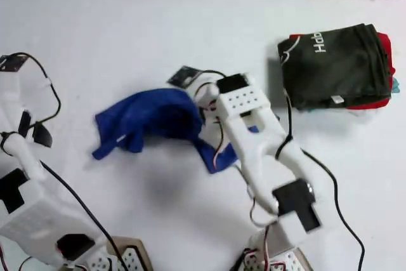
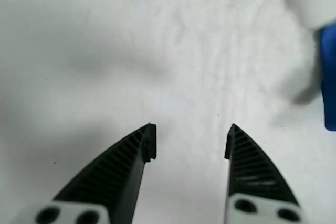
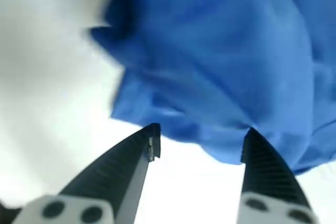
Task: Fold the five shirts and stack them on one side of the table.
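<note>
A stack of folded shirts [image 1: 336, 65], dark green on top with red and a teal edge beneath, sits toward the table's [image 1: 127, 36] far right corner; I cannot tell how many it holds. The blue shirt [image 1: 152, 118] lies crumpled mid-table, unfolded, so it looks like the work left. The right gripper [image 3: 202, 140] hangs over that shirt's hem, jaws wide apart and empty. The left gripper [image 2: 189, 140] sits near the left edge over bare table, jaws likewise parted, holding nothing.

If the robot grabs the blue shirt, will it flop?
Probably floppy: the blue shirt lies crumpled in soft folds. Likely light, being thin cloth. A loose end trails out, so it may drag across the table.
</note>
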